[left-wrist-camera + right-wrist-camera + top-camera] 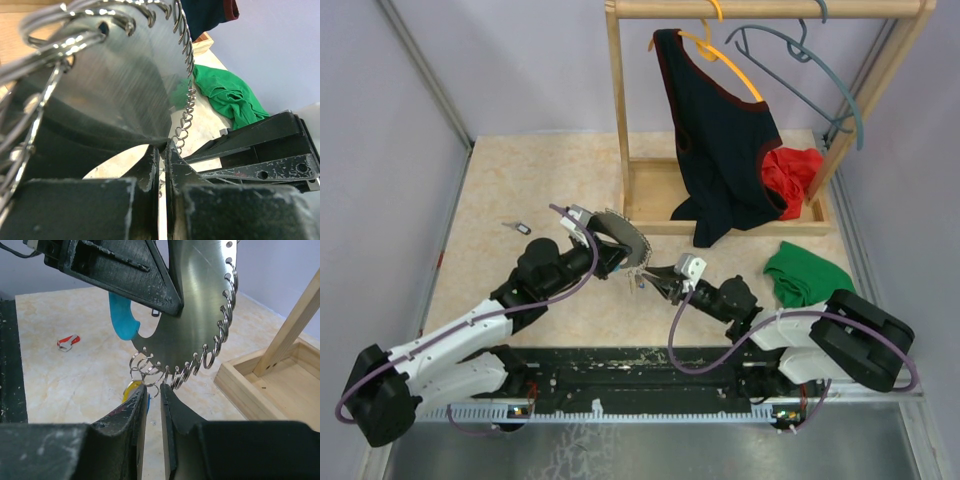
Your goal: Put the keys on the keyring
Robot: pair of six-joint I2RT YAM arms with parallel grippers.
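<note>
My left gripper (161, 156) clamps the silver, wire-coiled keyring with light-blue section (196, 315) above the beige table (520, 170). Right gripper (154, 396) is nearly closed at its coils; holding anything? Can't tell. Threading step: next needs fine alignment.

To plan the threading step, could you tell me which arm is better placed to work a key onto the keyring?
Right. The right gripper sits at the coil end of the keyring; the left gripper is occupied clamping it.
</note>
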